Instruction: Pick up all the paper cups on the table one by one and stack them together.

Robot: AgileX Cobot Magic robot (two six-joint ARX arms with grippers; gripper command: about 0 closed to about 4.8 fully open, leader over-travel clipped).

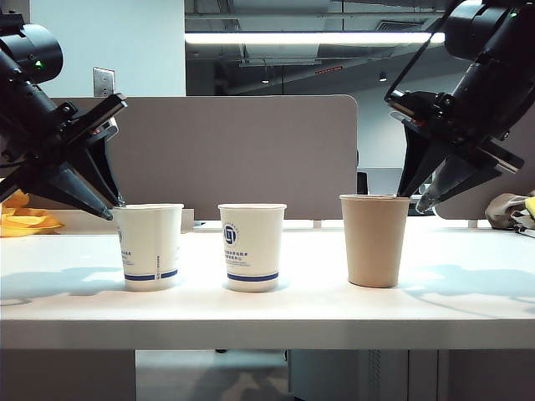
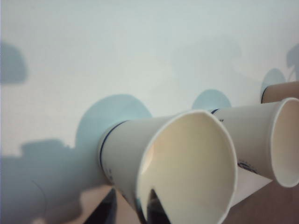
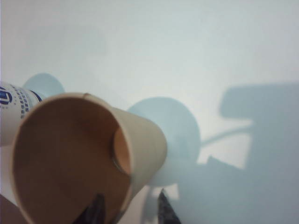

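Observation:
Three paper cups stand upright in a row on the white table (image 1: 267, 322): a blue-banded white cup (image 1: 149, 246) on the left, a second white cup (image 1: 252, 246) in the middle and a taller brown cup (image 1: 374, 241) on the right. My left gripper (image 1: 115, 209) is open at the left white cup's (image 2: 187, 172) rim, one finger inside and one outside the wall. My right gripper (image 1: 411, 200) is open at the brown cup's (image 3: 70, 158) rim in the same way. The right gripper (image 3: 131, 210) shows a clear gap either side of the wall.
A grey partition panel (image 1: 242, 150) runs behind the cups. Something yellow (image 1: 29, 219) lies at the far left and a brownish bundle (image 1: 510, 209) at the far right. The middle white cup (image 2: 261, 140) stands close beside the left one.

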